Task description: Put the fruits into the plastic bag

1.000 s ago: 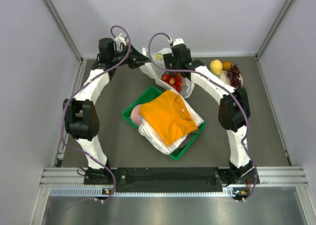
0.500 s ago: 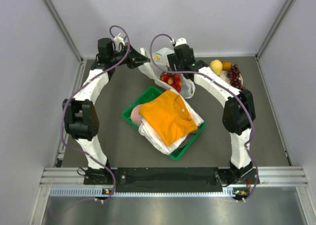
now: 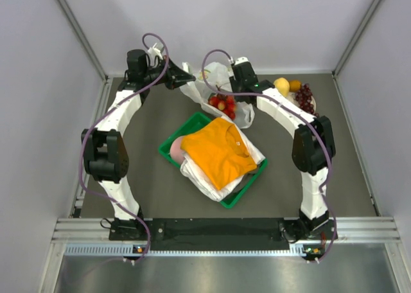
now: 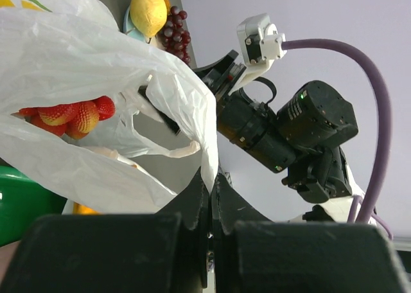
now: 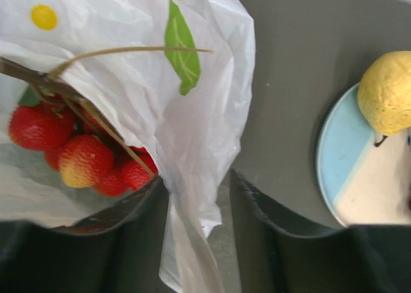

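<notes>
Crinkly translucent plastic bag (image 5: 128,36), matt table (image 5: 289,81)

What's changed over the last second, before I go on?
The right hand shifted right, from over the plastic bag toward the plate, its jaws narrowing but not yet shut. Unchanged: left hand shut on the bag's edge, lychees inside, pear, orange and grapes on the plate.
</notes>
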Action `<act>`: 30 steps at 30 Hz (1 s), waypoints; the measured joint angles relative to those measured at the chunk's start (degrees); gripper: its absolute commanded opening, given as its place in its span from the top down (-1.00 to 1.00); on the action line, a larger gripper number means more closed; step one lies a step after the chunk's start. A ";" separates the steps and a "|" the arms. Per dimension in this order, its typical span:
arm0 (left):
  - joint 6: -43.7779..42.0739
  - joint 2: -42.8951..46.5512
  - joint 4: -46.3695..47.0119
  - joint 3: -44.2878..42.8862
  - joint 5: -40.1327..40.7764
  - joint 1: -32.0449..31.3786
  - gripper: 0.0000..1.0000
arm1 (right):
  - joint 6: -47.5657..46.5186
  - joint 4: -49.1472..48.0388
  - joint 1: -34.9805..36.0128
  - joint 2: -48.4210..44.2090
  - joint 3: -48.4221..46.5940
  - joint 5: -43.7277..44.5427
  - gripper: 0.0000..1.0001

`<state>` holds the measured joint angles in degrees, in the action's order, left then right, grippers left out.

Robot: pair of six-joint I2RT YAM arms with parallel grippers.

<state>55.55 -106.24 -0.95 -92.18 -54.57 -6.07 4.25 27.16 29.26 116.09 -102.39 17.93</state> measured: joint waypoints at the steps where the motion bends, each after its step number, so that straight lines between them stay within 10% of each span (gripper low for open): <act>1: 0.02 0.00 0.00 0.00 0.00 0.00 1.00 | 0.24 0.24 -0.46 0.00 0.00 -0.22 0.66; 4: 0.17 0.00 0.09 0.00 0.02 0.00 1.00 | 0.74 0.63 -1.66 0.02 -0.07 -0.68 1.00; 30: 5.92 0.00 10.75 -0.72 0.02 2.10 1.00 | 0.70 2.16 -2.51 -9.07 -4.66 8.00 1.00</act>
<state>61.47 -106.24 9.80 -92.90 -54.54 -3.97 4.95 29.32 26.74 107.02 -107.04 25.93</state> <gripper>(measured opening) 0.015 0.006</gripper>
